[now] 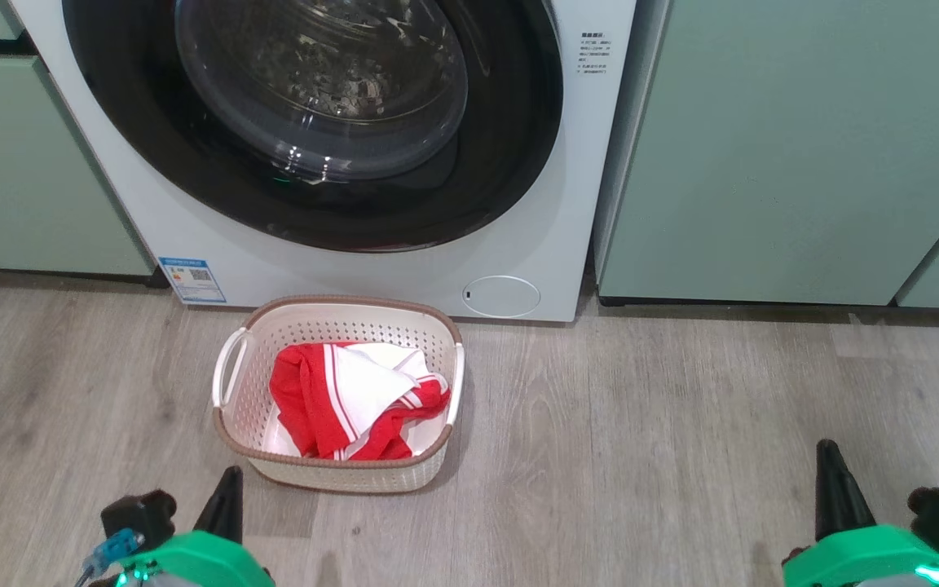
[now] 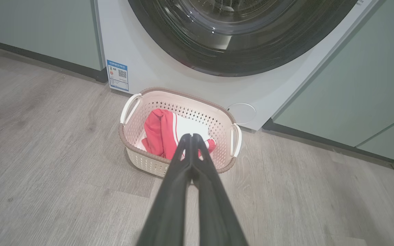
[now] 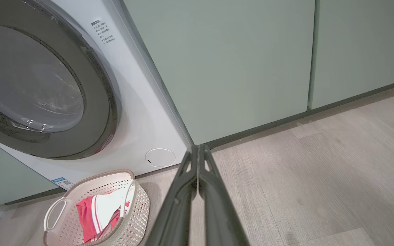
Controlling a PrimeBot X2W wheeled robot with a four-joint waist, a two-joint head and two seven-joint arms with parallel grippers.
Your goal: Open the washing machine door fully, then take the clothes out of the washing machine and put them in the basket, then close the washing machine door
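The white washing machine (image 1: 192, 236) stands ahead with its round black door (image 1: 486, 163) lying flush against the front, glass porthole (image 1: 323, 81) in the middle. On the floor in front sits the cream basket (image 1: 233, 408), holding the red clothes (image 1: 306, 399) with white panels. My left gripper (image 1: 229, 477) is shut and empty at the lower left, its tips (image 2: 191, 136) pressed together short of the basket (image 2: 132, 136). At the lower right my right gripper (image 1: 828, 452) is shut too, empty, tips (image 3: 197, 147) touching, well right of the basket (image 3: 139, 201).
Pale green cabinets (image 1: 795, 147) flank the machine on both sides. A blue label sticker (image 1: 191, 279) and an oval service flap (image 1: 501, 295) mark the machine's lower front. Wood-look floor (image 1: 681, 424) stretches open to the right of the basket.
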